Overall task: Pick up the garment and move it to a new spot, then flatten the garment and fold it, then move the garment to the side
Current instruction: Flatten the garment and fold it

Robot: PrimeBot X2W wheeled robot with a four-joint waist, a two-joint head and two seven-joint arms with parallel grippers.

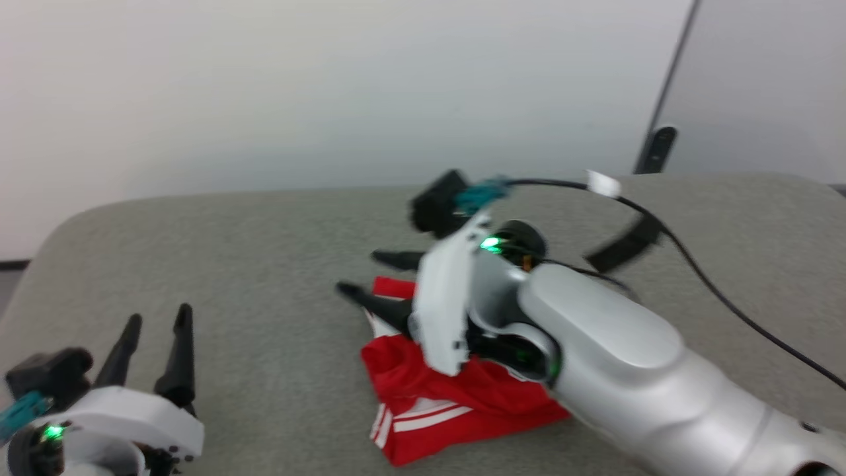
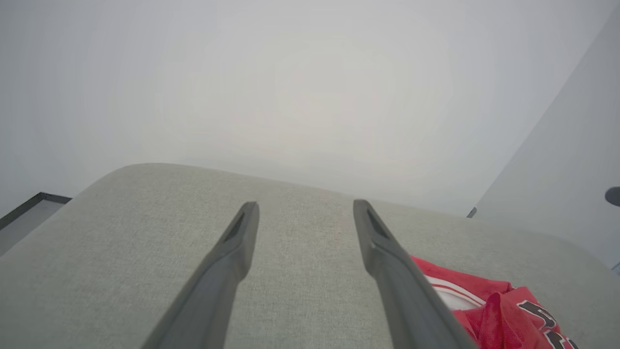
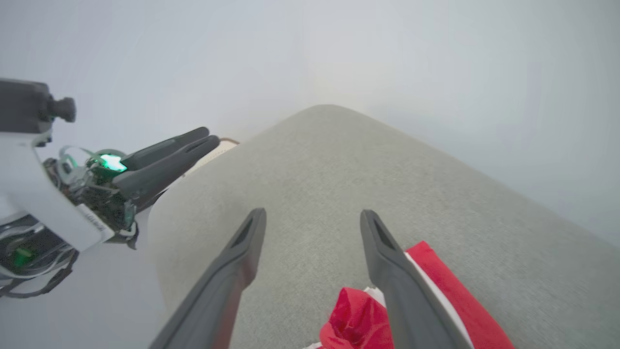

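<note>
The garment (image 1: pixel 456 400), red with white stripes, lies crumpled in a heap on the grey fabric surface (image 1: pixel 264 264). My right gripper (image 1: pixel 357 271) hovers over the heap's far left part, its fingers pointing left and open, gripping nothing. In the right wrist view its gripper (image 3: pixel 314 213) stands wide apart, with red and white folds of the garment (image 3: pixel 438 283) under and beside the right finger. My left gripper (image 1: pixel 157 318) is open and empty at the near left, well clear of the cloth. Past the left gripper (image 2: pixel 305 206), the garment (image 2: pixel 503 305) shows black print.
A black cable (image 1: pixel 720 291) loops from the right wrist across the surface's right side. The pale wall rises just behind the far edge (image 1: pixel 264 192). The surface's rounded left corner (image 1: pixel 59 231) drops off to the floor. My left gripper (image 3: pixel 206 138) shows on the near side of that corner.
</note>
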